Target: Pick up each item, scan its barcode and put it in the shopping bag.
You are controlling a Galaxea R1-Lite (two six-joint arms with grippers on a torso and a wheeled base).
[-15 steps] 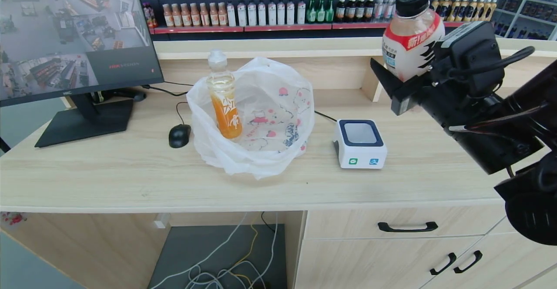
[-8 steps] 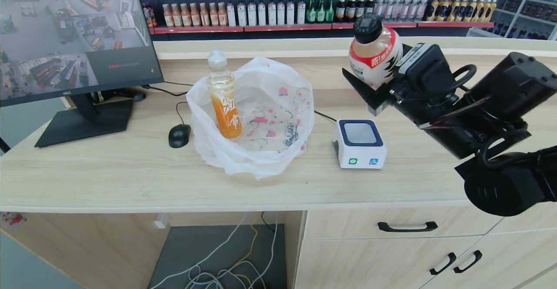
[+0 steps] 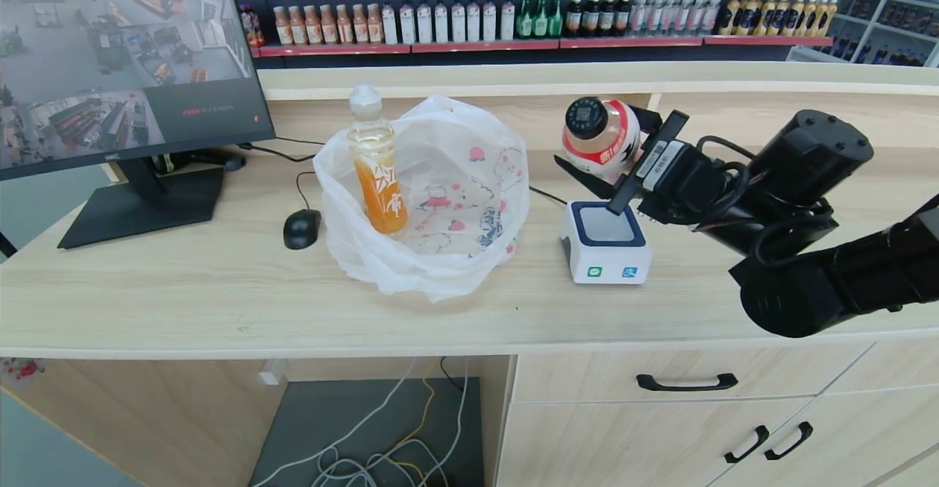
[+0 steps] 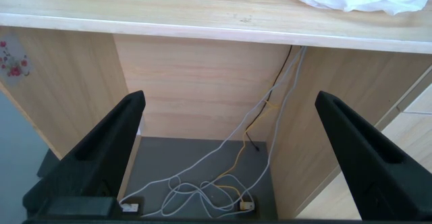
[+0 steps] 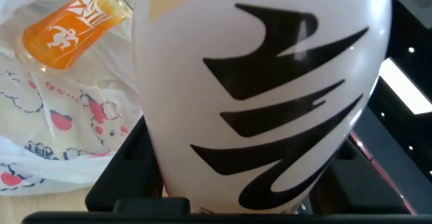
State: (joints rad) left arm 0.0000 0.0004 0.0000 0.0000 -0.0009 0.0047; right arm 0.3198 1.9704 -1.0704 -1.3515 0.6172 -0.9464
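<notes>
Two bottles are showing at the counter. The first, a white plastic bottle with a red band, black stripes and a black cap [image 3: 596, 135], is sitting clamped between the fingers of the right gripper [image 3: 603, 151]. It is tilting with its cap toward the head camera. In the head view it is hanging in the air just behind and above the one white box-shaped barcode scanner with a dark blue window frame [image 3: 606, 252], apart from it. The gripper is hiding the base of this bottle, its barcode cannot be made out, and whether it is hanging directly over the scanner window cannot be told. In the right wrist view the bottle's body is covering most of the fingers. The second, a clear plastic bottle of orange drink with a white cap [image 3: 375, 171], is standing upright inside the one white plastic shopping bag with a cartoon print [image 3: 469, 252], at its left side; the bottle's base is showing. The bag is sitting on the pale wooden counter [image 3: 220, 304], between the scanner and the one black computer mouse [image 3: 302, 228]. One black monitor [image 3: 125, 54] is standing at the counter's left, cut off by the picture's edges. The left gripper [image 4: 233, 156] is hanging in front of the counter edge, facing the loose cables [image 4: 223, 190] on the floor, with its fingers spread wide and gripping nothing. Three black drawer handles [image 3: 687, 382] are showing below the counter.
</notes>
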